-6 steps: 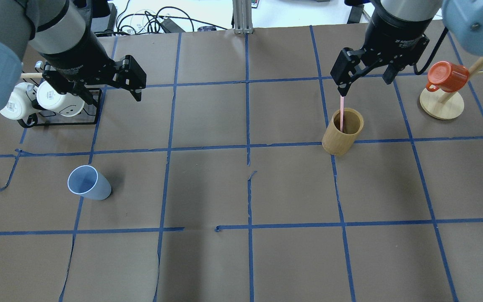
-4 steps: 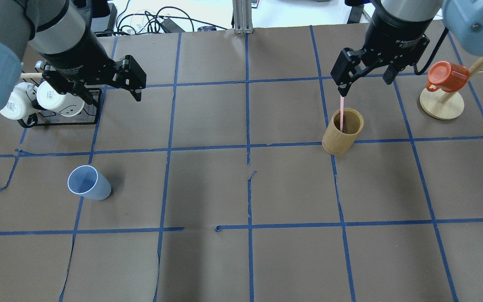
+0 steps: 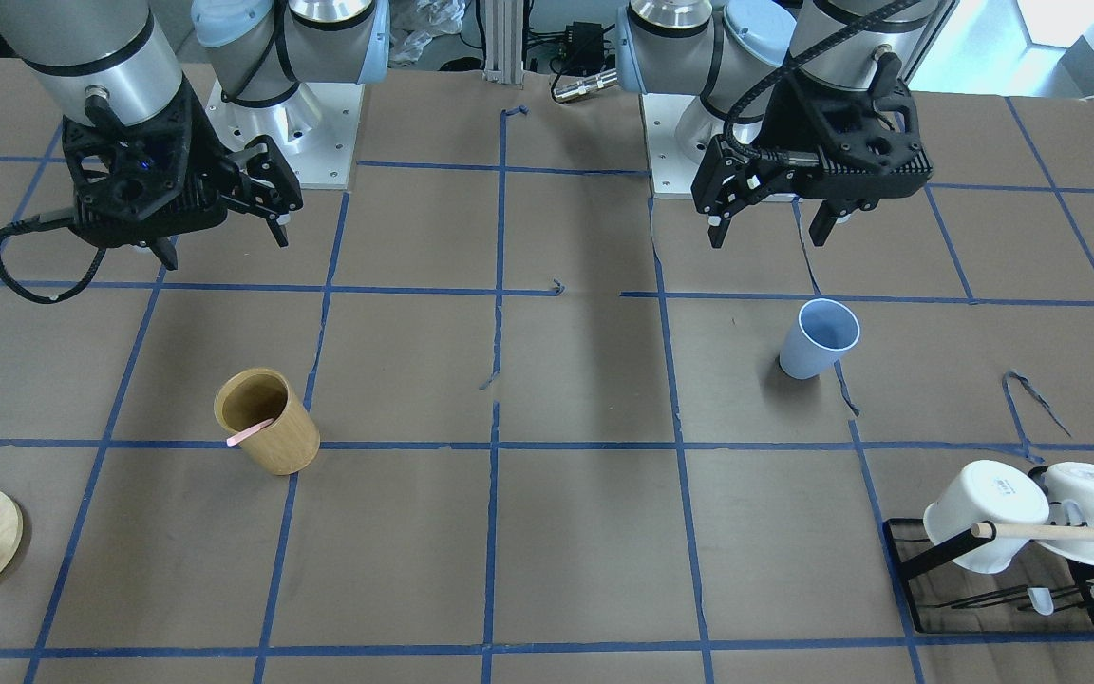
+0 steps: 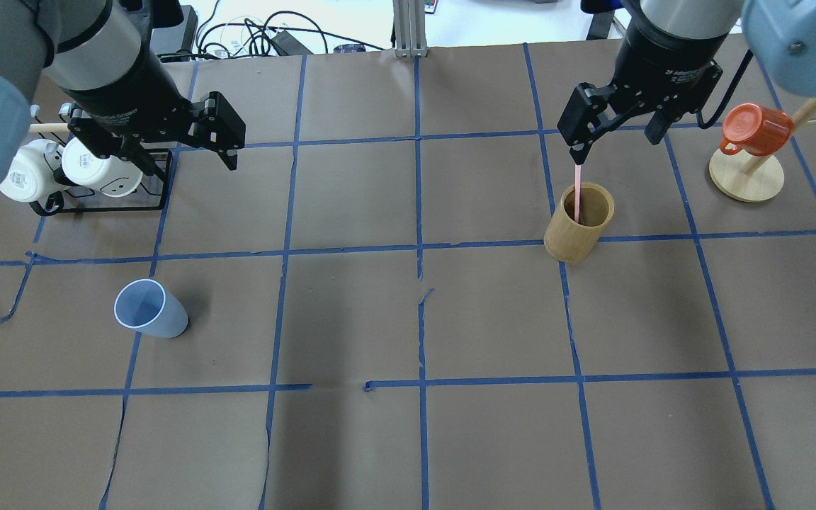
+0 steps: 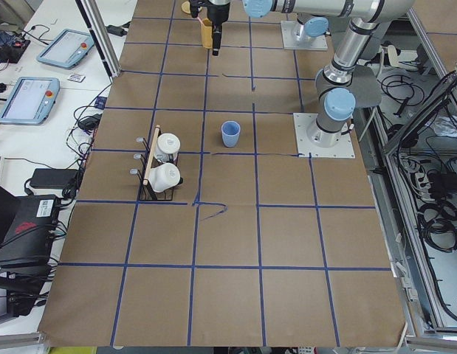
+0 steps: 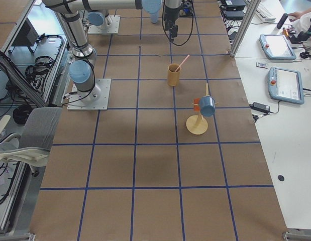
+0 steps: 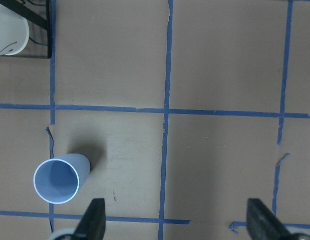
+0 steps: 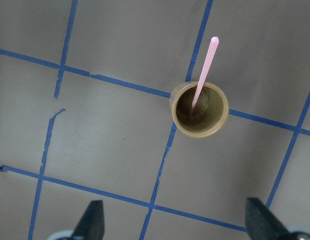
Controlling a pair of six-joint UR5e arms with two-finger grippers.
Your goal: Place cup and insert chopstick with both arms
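**Chopstick in the holder, cup parked, both grippers empty**

The pink chopstick (image 8: 202, 70) sits bottom-down in the wooden holder (image 4: 578, 225), leaning on the rim with its top end poking out, and nothing is gripping it. The right gripper (image 4: 615, 145) hangs above the holder with its fingers spread wide and not touching the stick. Way off from the holder, on the left-arm side of the brown table (image 4: 351, 319), the blue cup (image 4: 149, 309) stands upright, mouth up. The left gripper (image 3: 765, 233) hovers on that same side, well apart from the holder, with its fingers also wide apart and nothing between them. An orange mug (image 4: 758, 129) hangs on a wooden mug tree (image 4: 746, 177) near the holder, and the black rack (image 4: 107, 207) of white mugs (image 4: 100, 166) is at the far end from it.
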